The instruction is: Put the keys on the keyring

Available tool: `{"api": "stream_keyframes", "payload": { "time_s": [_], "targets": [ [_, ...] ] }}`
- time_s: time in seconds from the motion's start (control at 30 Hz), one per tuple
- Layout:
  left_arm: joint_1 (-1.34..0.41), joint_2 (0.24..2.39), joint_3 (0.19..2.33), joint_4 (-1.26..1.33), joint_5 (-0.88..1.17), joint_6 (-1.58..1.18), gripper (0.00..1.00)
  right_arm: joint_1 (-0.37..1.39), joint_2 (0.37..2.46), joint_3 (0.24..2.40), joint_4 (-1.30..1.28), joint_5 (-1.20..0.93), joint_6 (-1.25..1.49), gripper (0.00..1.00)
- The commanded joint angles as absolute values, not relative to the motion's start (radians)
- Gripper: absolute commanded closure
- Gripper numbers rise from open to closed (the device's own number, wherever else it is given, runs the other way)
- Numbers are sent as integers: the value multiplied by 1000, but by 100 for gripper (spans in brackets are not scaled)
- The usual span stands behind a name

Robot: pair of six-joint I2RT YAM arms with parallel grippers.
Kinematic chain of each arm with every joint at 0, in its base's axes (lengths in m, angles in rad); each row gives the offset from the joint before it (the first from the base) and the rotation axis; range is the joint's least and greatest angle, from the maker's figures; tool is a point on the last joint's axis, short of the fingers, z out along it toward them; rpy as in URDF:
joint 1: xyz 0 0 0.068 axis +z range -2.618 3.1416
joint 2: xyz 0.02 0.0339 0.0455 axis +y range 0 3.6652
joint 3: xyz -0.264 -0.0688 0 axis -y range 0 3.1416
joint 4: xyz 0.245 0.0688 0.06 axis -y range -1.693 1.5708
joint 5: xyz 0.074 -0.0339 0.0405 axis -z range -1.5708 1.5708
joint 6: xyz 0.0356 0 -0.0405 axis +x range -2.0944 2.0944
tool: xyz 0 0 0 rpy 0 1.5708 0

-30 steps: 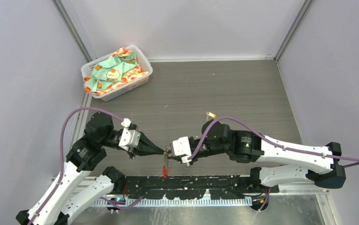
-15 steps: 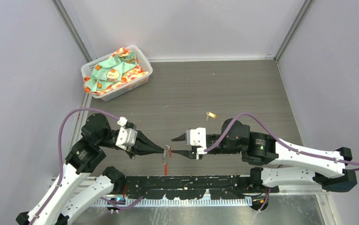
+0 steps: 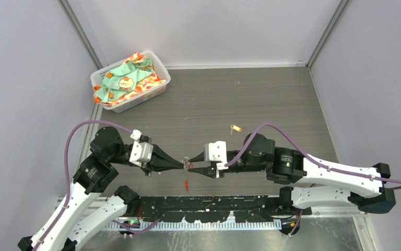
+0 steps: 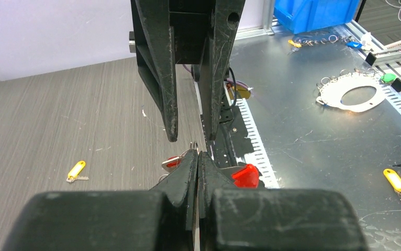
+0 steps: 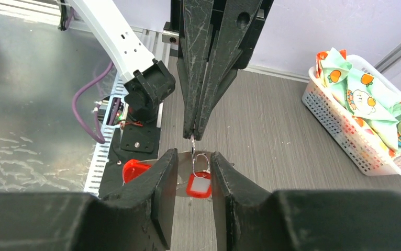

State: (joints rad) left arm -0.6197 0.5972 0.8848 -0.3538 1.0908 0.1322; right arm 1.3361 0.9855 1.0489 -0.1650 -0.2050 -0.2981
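The keyring (image 5: pixel 201 161) is pinched at mid-frame by the fully closed left gripper (image 5: pixel 193 133). The red-tagged key (image 5: pixel 198 186) is hung below it, long axis vertical, between the parted, empty jaws of the right gripper (image 5: pixel 194 156).

Bright, even light falls from above, and the shadows on the bench (image 3: pixel 271 99) are faint and soft. The metal sheet (image 5: pixel 25 120) past its near edge shows mottled glare. Close up, the left hand (image 4: pixel 197 155) and right hand (image 5: pixel 193 156) are blurred.
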Motion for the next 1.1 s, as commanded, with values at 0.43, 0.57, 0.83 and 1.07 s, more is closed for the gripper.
{"api": "stream_keyframes", "payload": {
  "time_s": [0.43,0.57,0.83,1.07],
  "targets": [
    [-619,606,918,-430,1039,266,100,1342,1042,1146,-248,-180,-298,99],
    [-620,641,966,-652,951,515,67,1342,1154,1351,-531,-149,-278,99],
    [-620,729,1078,-815,978,664,65,1342,1350,1663,-867,-144,-265,99],
    [-619,707,1092,-904,1014,719,69,1341,1429,1773,-977,-115,-233,99]
  ]
}}
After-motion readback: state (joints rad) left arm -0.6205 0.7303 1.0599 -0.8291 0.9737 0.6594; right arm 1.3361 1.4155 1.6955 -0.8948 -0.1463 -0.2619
